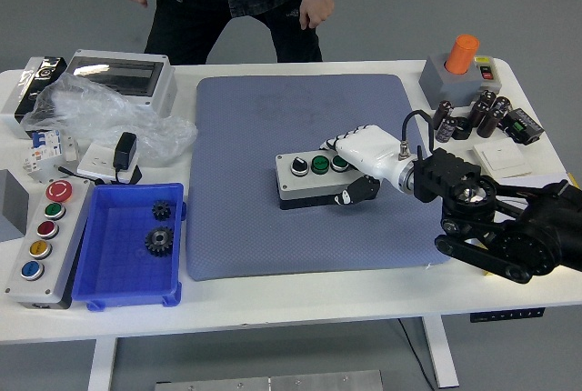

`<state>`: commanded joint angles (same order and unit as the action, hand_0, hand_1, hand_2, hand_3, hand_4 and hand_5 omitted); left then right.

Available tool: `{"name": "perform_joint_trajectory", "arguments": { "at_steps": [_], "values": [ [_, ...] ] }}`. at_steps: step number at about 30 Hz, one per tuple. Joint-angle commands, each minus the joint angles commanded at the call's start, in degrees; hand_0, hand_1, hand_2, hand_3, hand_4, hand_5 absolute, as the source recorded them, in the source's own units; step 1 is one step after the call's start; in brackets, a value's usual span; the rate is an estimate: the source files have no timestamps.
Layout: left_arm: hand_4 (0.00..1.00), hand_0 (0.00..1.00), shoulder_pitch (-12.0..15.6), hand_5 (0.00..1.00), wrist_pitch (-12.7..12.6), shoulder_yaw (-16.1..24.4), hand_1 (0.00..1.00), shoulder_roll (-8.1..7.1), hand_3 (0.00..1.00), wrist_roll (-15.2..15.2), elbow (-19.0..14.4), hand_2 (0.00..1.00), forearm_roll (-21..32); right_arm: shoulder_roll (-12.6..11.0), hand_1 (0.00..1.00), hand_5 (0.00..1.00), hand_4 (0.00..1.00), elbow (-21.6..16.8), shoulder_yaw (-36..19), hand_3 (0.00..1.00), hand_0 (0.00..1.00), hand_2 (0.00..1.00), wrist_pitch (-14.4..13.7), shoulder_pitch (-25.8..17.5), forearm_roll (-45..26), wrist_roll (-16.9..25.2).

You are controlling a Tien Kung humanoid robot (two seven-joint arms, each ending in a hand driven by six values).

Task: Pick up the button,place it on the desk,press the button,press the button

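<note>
A white robot hand (356,162) grasps the right end of the grey button box (314,178), centre frame on the blue mat (300,118); an uneven push could slide or tip the box across the bench (300,295).

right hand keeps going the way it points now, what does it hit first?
The right hand points left across the mat and is already at the right end of the gray button box, so the box comes first. Beyond it lies bare blue mat, then probably the blue bin.
</note>
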<state>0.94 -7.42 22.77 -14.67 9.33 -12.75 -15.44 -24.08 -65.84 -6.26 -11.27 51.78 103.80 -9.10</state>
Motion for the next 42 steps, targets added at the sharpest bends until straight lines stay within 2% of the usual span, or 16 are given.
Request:
{"name": "perform_joint_trajectory", "arguments": {
  "at_steps": [1, 6, 7, 8, 15, 19, 24, 25, 30, 31, 33, 36, 37, 40, 42],
  "values": [
    [0.656, 0.668, 0.0, 0.351, 0.0, -0.1, 0.697, 0.02, 0.649, 0.0, 0.0, 0.623, 0.1, 0.0, 0.785, 0.645, 0.998, 0.0, -0.1, 0.871, 0.789, 0.824, 0.1, 0.0, 0.0, -0.1],
    [0.656, 0.668, 0.1, 0.351, 0.0, -0.5, 0.697, 0.15, 0.649, 0.0, 0.0, 0.623, 0.3, -0.4, 0.785, 0.645, 0.998, -0.8, -0.9, 0.871, 0.789, 0.824, 0.4, 0.0, 0.0, -0.4],
    [0.653, 0.668, 0.1, 0.349, 0.0, -0.6, 0.697, 0.18, 0.648, 0.0, 0.0, 0.62, 0.3, -0.6, 0.823, 0.692, 0.998, -1.1, -1.2, 0.941, 0.81, 0.878, 0.4, 0.0, 0.0, -0.4],
    [0.653, 0.668, 0.1, 0.349, 0.0, -0.7, 0.697, 0.21, 0.648, 0.0, 0.0, 0.62, 0.3, -0.8, 0.823, 0.692, 0.998, -1.5, -1.6, 0.941, 0.81, 0.878, 0.4, 0.1, 0.0, -0.4],
    [0.653, 0.667, 0.1, 0.348, 0.0, -1.1, 0.697, 0.27, 0.647, -0.1, 0.0, 0.619, 0.6, -2.7, 0.825, 0.701, 0.998, -5.5, -5.7, 0.962, 0.812, 0.887, 1.0, 0.2, -0.5, -0.5],
    [0.651, 0.667, 0.1, 0.346, 0.0, -1.2, 0.696, 0.26, 0.645, -0.1, 0.0, 0.619, 0.7, -5.0, 0.826, 0.724, 0.998, -9.8, -9.7, 0.971, 0.817, 0.891, 2.5, -0.6, 0.0, -0.9],
    [0.651, 0.667, 0.3, 0.346, 0.0, -1.2, 0.696, 0.29, 0.645, -0.1, 0.0, 0.619, 0.7, -9.3, 0.826, 0.724, 0.998, -16.2, -15.7, 0.971, 0.817, 0.891, 3.3, -3.9, 2.9, -4.0],
    [0.649, 0.666, 0.3, 0.345, 0.0, -1.3, 0.696, 0.31, 0.644, -0.1, 0.0, 0.618, 0.8, -10.2, 0.827, 0.759, 0.998, -17.7, -17.0, 0.975, 0.821, 0.892, 3.5, -4.9, 3.5, -4.7],
    [0.649, 0.666, 0.4, 0.345, 0.0, -1.4, 0.696, 0.41, 0.644, -0.1, 0.0, 0.618, 0.8, -14.1, 0.827, 0.759, 0.998, -24.4, -23.4, 0.975, 0.821, 0.892, 2.5, -8.9, 7.0, -8.2],
    [0.646, 0.666, 0.4, 0.342, -0.1, -1.4, 0.696, 0.41, 0.644, -0.2, 0.0, 0.617, 0.8, -14.8, 0.793, 0.641, 0.998, -25.8, -24.6, 0.941, 0.81, 0.788, 2.4, -9.7, 8.0, -9.2],
    [0.646, 0.666, 0.4, 0.342, -0.1, -1.3, 0.696, 0.41, 0.644, -0.2, 0.0, 0.617, 0.7, -15.9, 0.793, 0.641, 0.998, -28.2, -26.6, 0.941, 0.81, 0.788, 2.8, -10.8, 9.2, -10.8],
    [0.646, 0.666, 0.3, 0.342, -0.1, -1.2, 0.696, 0.38, 0.644, -0.2, 0.0, 0.617, 0.6, -17.6, 0.793, 0.641, 0.998, -32.1, -28.2, 0.941, 0.81, 0.788, 5.4, -12.2, 9.9, -13.6],
    [0.64, 0.666, 0.3, 0.337, -0.1, -1.2, 0.695, 0.37, 0.641, -0.2, 0.0, 0.615, 0.6, -18.0, 0.605, 0.298, 0.689, -33.3, -28.3, 0.885, 0.657, 0.433, 6.5, -12.5, 9.8, -14.5],
    [0.64, 0.666, 0.3, 0.337, -0.1, -1.2, 0.695, 0.35, 0.641, -0.2, 0.0, 0.615, 0.7, -18.7, 0.605, 0.298, 0.689, -36.0, -28.0, 0.885, 0.657, 0.433, 10.0, -13.0, 8.6, -16.8],
    [0.64, 0.666, 0.3, 0.337, -0.1, -1.2, 0.695, 0.36, 0.641, -0.2, 0.0, 0.615, 0.6, -18.8, 0.605, 0.298, 0.689, -36.1, -27.6, 0.885, 0.657, 0.433, 11.6, -13.2, 7.4, -17.7]
  ]
}}
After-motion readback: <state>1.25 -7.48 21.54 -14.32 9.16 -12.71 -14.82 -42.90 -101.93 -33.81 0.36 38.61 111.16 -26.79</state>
